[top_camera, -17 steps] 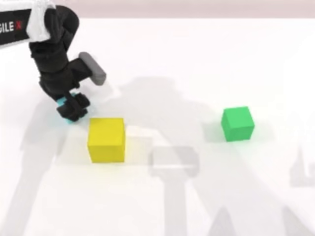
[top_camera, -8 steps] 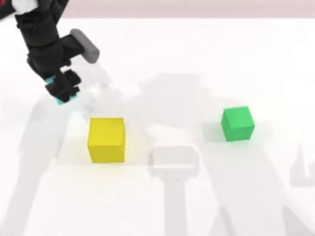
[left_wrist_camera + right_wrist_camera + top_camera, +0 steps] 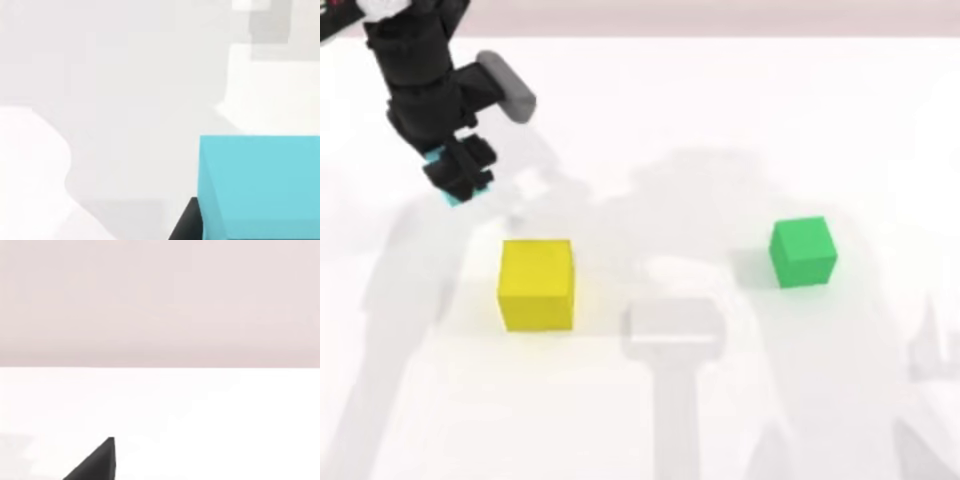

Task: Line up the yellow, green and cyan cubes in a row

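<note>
A white bench [image 3: 740, 130] fills the top view, seen from above and crossed by soft grey shadows. Nearest the lower edge of the frame, left of centre, sits the yellow cube [image 3: 536, 284], flat on the bench with nothing touching it. Level with it on the right side of the frame sits the green cube [image 3: 803, 252], also alone and well apart from the yellow one. The two lie roughly on one line across the frame, with a wide stretch of bare bench between them.

Farther back, in the upper left of the frame, the black left arm reaches down. Its hand [image 3: 458, 177] is closed on the cyan cube [image 3: 451, 196], of which only a sliver of light blue shows under the dark fingers. The hand and cube are beyond the yellow cube and a little to its left, not touching it.

In the left wrist view the cyan cube [image 3: 260, 187] fills the lower right corner, with a dark finger [image 3: 186, 225] against its side and pale bench behind.

The right arm is outside the top view; its wrist view shows only one dark finger tip [image 3: 95, 462], so whether that hand is open or closed cannot be told.
</note>
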Motion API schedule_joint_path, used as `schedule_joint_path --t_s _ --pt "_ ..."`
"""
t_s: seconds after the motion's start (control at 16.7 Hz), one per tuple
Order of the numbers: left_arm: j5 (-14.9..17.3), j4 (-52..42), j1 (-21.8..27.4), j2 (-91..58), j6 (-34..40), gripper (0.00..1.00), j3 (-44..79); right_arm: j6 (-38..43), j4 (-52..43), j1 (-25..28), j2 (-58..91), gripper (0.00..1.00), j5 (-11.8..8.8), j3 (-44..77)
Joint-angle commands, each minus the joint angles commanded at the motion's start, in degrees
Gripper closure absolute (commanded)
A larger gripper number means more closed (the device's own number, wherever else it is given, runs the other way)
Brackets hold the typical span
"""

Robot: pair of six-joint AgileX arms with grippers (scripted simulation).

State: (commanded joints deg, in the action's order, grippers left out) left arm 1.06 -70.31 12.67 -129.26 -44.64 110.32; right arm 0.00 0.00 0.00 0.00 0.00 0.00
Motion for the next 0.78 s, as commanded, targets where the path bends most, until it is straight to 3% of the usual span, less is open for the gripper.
schedule_joint_path --t_s 0.24,0.6,0.78 --pt "0.0 -2.0 10.4 -1.5 2.3 1.0 3.4 0.0 0.0 0.0 0.0 0.0 0.0 0.0" --pt "0.2 -6.0 33.5 -3.8 6.7 1.0 8.9 0.0 0.0 0.0 0.0 0.0 0.0 0.0" --pt "0.2 -6.9 40.4 -4.0 8.4 1.0 10.8 0.0 0.0 0.0 0.0 0.0 0.0 0.0"
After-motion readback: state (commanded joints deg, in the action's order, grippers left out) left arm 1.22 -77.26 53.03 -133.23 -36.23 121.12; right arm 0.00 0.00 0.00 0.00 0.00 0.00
